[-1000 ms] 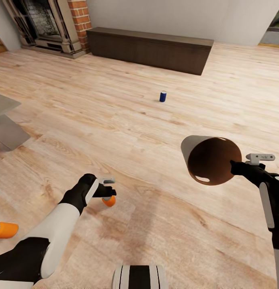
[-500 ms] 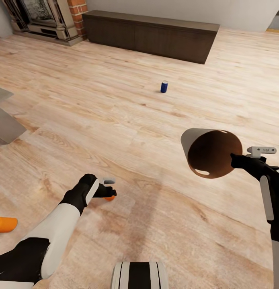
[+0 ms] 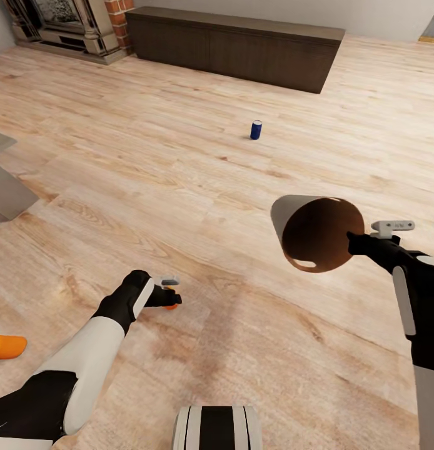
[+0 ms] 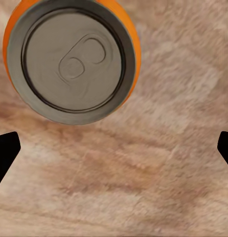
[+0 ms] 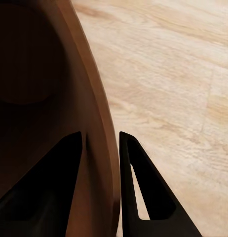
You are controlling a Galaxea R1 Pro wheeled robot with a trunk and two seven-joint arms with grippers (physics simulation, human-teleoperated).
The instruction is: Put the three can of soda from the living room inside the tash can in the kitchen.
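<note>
Left gripper (image 4: 114, 148) spread wide above upright orange soda can (image 4: 72, 57); light, slick, dentable, so take its sides mid-height. Right gripper (image 5: 101, 143) pinches trash can (image 3: 314, 232) rim.

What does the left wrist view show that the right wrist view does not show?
Left wrist view: the upright orange soda can seen from above, its grey top with a pull tab, and the left tool wide open, the can not between its tips. Right wrist view: the right tool clamped on the trash can's rim, coppery brown inside. Both show the wooden floor.
</note>
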